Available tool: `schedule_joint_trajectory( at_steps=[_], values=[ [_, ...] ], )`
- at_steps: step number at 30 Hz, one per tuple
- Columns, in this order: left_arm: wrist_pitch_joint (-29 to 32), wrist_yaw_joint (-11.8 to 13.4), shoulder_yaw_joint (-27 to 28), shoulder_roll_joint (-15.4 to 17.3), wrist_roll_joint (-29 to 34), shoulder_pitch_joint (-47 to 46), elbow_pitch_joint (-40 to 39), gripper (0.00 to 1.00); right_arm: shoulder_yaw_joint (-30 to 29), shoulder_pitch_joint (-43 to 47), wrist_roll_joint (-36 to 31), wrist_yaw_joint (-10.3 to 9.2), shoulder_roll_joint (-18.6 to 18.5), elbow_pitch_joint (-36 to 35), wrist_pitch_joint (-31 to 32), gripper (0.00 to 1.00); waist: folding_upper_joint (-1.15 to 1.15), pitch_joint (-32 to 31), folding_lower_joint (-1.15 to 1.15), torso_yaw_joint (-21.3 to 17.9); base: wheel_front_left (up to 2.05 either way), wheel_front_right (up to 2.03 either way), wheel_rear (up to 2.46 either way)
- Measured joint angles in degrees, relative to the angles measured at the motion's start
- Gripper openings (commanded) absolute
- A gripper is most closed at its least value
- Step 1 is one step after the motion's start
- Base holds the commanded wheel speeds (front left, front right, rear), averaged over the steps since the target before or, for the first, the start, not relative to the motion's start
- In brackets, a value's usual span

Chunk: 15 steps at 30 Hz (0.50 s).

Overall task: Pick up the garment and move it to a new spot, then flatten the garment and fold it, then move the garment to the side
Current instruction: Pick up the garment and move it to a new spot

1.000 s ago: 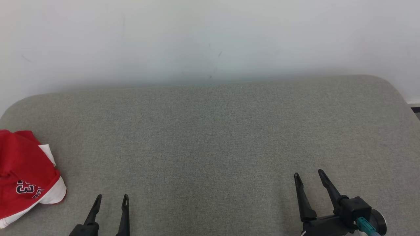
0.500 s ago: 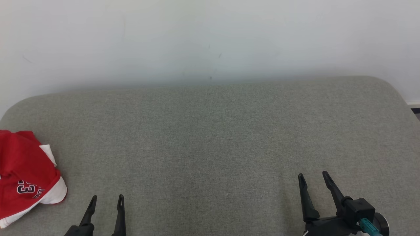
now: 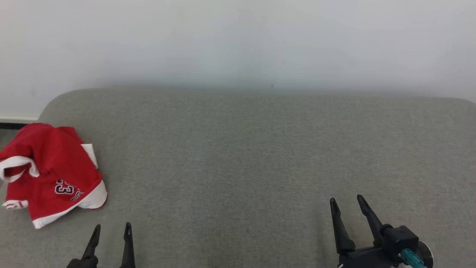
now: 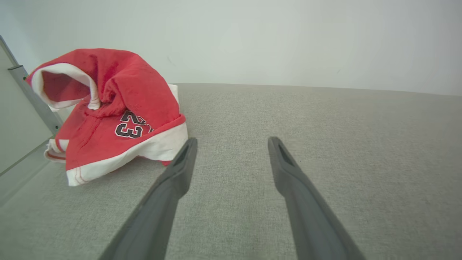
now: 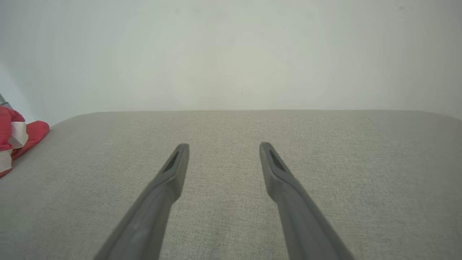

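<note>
Red jersey (image 3: 52,171) lies crumpled at the 9 o'clock end of the grey bench (image 3: 238,156), clear of both end effectors. Left end effector (image 3: 112,225) sits at 7 o'clock, fingers spread wide, holding nothing. Right end effector (image 3: 346,198) is at 5 o'clock, likewise wide and empty, well apart from the jersey. Step in hand, as I judge it: the reach and pick-up. Left is nearer, so it is best to head toward 10 o'clock, drop low and pinch the thick white hem band rather than the loose red bulk. Jersey: soft knit, white-trimmed openings, dark "23", heaped on itself. Bench cover: coarse woven fabric, rounded corners, so some drag is likely.
</note>
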Motion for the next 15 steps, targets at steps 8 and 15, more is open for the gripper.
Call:
schedule_joint_trajectory(
  at_steps=[8, 15],
  values=[
    [0.0, 0.3, 1.1, 0.0, 0.4, 0.3, 0.1, 1.00, 0.7, 0.0, 0.6, 0.00, 0.2, -0.5, 0.0, 1.00, 0.00, 0.6, 0.00, 7.6, 0.00, 0.00, 0.00],
    [0.0, 0.6, 2.3, 0.0, 0.0, 1.1, 0.1, 1.00, 1.0, 0.0, -0.1, 0.00, 0.4, -0.6, 0.0, 1.00, 0.00, 1.1, 0.00, 15.4, 0.00, 0.00, 0.00]
  ],
)
